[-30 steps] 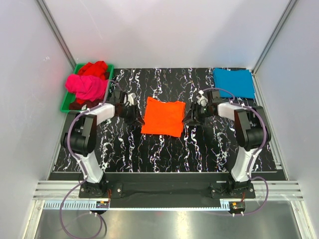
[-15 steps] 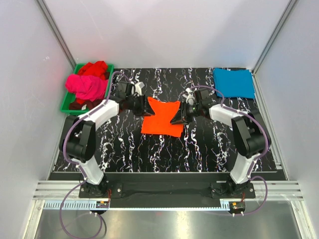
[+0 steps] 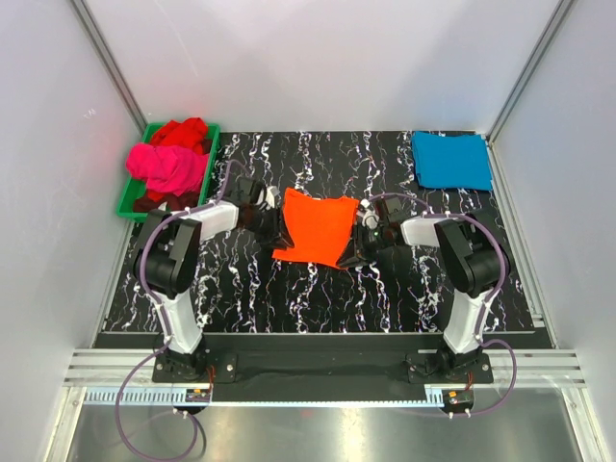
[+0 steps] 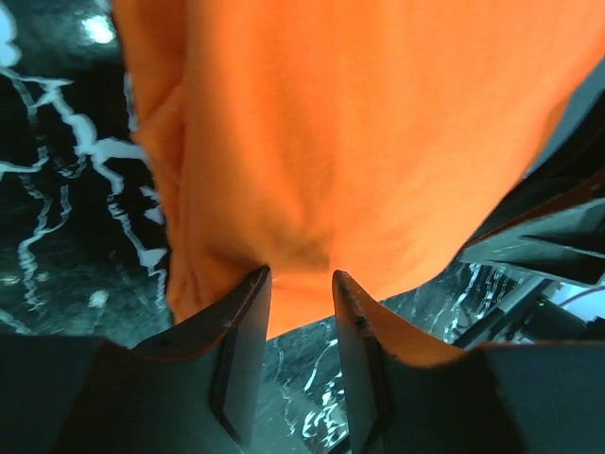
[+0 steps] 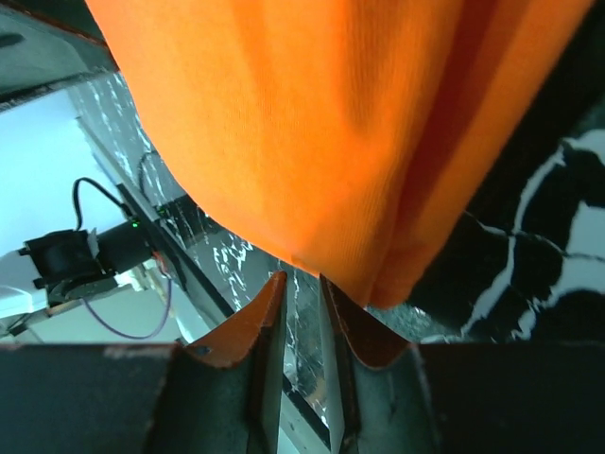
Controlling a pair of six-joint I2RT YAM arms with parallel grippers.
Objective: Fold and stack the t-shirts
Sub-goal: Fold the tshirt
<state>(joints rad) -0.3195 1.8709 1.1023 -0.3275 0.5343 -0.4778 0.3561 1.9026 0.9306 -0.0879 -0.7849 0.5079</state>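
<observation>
Orange t-shirt (image 3: 315, 226), half folded mid-desk (image 3: 289, 298), is flanked at each side by the left fingers (image 4: 241, 350) and right fingers (image 5: 269, 350), with the blue t-shirt (image 3: 452, 160) folded at the far right corner and the pink t-shirt (image 3: 168, 168) and red t-shirt (image 3: 183, 130) crumpled in the far-left tray (image 3: 125, 199).

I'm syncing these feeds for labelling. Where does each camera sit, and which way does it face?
Top external: above and behind the bases, looking down on the table; both arms show whole.
Left wrist: on the left arm, looking along the left claw at the orange t-shirt; two fingers show.
Right wrist: likewise along the right claw, fingers showing.
Shared: the orange t-shirt.
</observation>
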